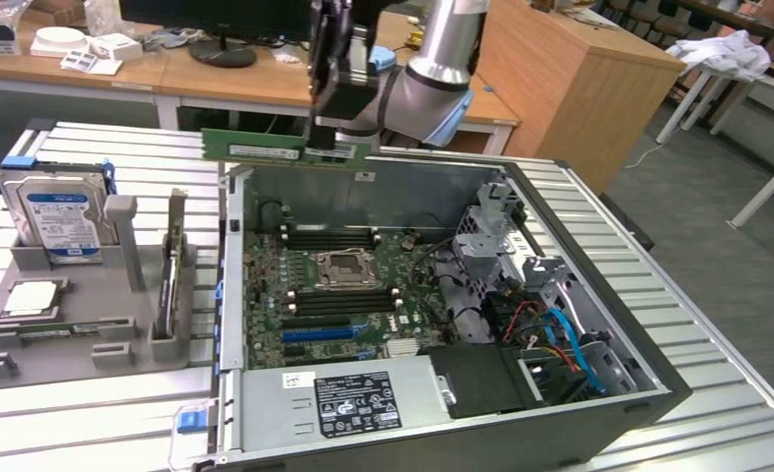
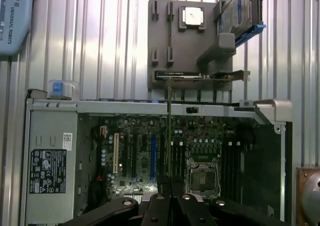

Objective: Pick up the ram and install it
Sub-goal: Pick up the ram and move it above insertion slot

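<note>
The ram (image 1: 262, 149) is in the air, level and on its long edge, above the far rim of the open computer case (image 1: 597, 413). It touches nothing below it. The gripper (image 1: 324, 146) is closed on the ram from above, near one end of the stick. In the wrist view the ram (image 2: 169, 116) appears edge-on, as a thin line over the motherboard (image 2: 145, 156). On the exterior view's left, a hard drive (image 1: 56, 211) stands upright in a grey holder (image 1: 45, 334) on the slatted metal table (image 1: 98, 413).
</note>
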Robot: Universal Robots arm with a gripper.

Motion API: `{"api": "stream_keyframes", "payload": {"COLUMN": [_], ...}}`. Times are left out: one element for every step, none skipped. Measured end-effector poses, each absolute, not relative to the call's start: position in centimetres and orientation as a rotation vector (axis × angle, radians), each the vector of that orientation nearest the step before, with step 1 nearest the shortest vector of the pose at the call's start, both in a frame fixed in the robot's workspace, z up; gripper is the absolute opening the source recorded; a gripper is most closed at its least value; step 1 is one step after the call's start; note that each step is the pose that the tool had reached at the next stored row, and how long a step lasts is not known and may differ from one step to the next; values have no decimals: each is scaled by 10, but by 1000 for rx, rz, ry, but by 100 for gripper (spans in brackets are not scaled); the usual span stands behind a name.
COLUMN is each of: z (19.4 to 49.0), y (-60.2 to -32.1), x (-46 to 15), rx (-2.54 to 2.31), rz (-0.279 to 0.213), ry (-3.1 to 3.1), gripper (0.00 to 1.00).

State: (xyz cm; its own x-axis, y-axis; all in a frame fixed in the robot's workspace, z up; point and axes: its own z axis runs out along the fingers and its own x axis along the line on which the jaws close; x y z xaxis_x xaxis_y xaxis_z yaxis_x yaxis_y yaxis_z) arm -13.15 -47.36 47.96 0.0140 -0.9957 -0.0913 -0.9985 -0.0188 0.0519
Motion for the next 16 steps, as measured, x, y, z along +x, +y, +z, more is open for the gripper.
{"api": "stream_keyframes", "payload": {"z": [480,480,480,480,480,480,480,480,480,480,480,479,479,479,479,479], "y": [-474,-474,-474,-474,-474,-474,-474,-474,-474,-474,-474,-474,-474,-474,-474,-474], "x": [-129,-126,-123,-121,-118,-115,-112,-110,-107,-105,-104,-102,-101,-100,-98,-97], "rx": [-2221,-2224,-2227,-2229,-2232,-2235,-2238,-2241,-2245,-2248,-2252,-2256,-2261,-2266,-2271,-2275], "rz": [158,158,159,159,159,159,159,159,159,159,159,160,160,160,160,160], "ry": [2178,2175,2172,2170,2167,2164,2161,2158,2155,2151,2147,2143,2138,2133,2129,2124], "gripper": [12,12,12,12,12,12,12,12,12,12,12,12,12,12,12,12]}}
